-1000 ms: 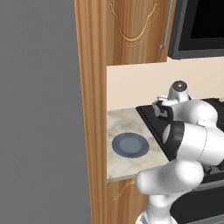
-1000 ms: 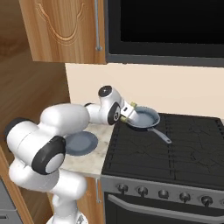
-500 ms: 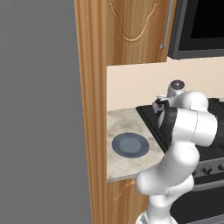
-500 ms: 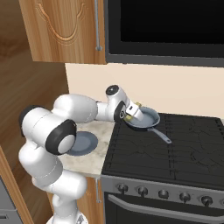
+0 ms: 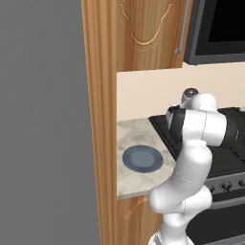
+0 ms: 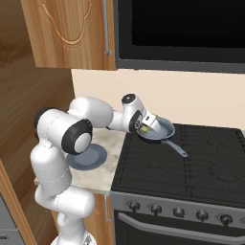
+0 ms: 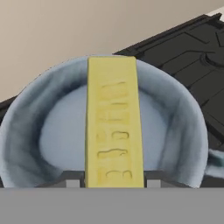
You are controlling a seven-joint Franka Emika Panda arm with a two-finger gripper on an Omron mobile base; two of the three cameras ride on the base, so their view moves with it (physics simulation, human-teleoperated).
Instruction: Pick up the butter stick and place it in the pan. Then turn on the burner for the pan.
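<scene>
Item, placing step: my end effector (image 6: 146,123) clenched on the butter stick (image 7: 113,131), held lengthwise just over the bowl of the pan (image 7: 175,113) on the cooktop (image 6: 191,158); next I judge: lower, release inside the rim, then seek that burner's knob.

Arm (image 6: 95,115) outstretched, jaws clamped.
</scene>
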